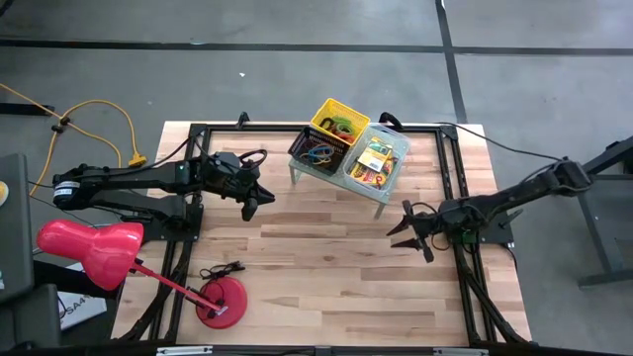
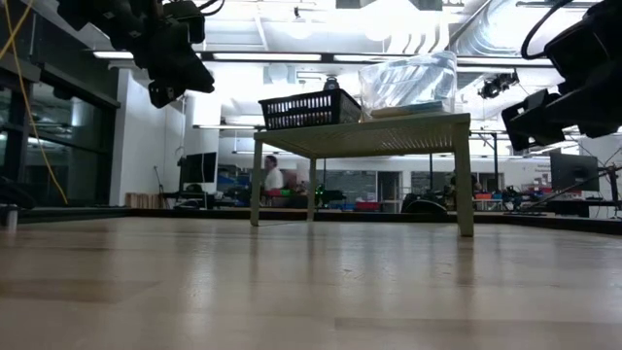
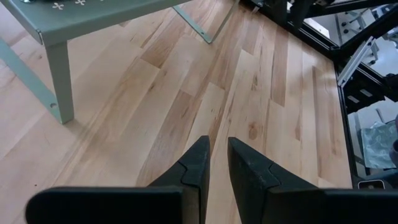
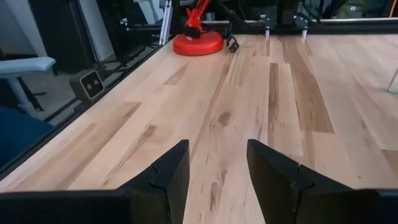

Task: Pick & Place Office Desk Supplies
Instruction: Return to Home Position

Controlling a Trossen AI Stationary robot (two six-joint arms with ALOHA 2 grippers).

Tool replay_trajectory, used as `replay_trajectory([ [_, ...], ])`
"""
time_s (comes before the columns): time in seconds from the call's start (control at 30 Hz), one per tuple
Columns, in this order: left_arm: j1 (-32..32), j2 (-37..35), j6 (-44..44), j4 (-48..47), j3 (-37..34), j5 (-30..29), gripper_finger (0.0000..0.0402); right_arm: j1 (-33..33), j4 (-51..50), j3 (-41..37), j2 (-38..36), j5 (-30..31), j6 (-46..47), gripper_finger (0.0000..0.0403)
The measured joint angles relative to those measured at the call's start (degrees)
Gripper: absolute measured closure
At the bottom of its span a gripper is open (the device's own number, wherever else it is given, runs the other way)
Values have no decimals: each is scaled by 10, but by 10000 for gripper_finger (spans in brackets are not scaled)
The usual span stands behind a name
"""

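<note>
Two grippers hang clear of the wooden table (image 1: 326,277), neither holding anything. The left gripper (image 1: 259,205) sits on the table's left side, near the shelf's left leg; in its wrist view (image 3: 219,144) the dark fingers (image 3: 198,163) are drawn almost together, with only a thin slit between them and bare planks beyond. The right gripper (image 1: 407,232) hovers on the right side, in front of the shelf's right end; its fingers (image 4: 168,171) stand spread apart (image 4: 217,146).

Between the arms, toward the far edge, stands the pale green perforated shelf (image 2: 389,124). On its top rest three containers close together: the black mesh tray (image 1: 297,153) at the left holding coloured rubber bands (image 1: 319,153), the yellow basket (image 1: 318,116) behind it holding little rings (image 1: 343,126), and the clear tub (image 1: 401,158) at the right holding green-and-yellow card boxes (image 1: 374,158).

At the near left corner stands the pink-red desk lamp (image 1: 94,247), its round base (image 4: 198,42) on the table.
</note>
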Motion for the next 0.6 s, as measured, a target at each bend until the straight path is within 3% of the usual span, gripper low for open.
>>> replay_trajectory([
  [0.6, 0, 0, 0, 0, 0, 0, 350, 0, -209, 0, -197, 28, 45, 254],
])
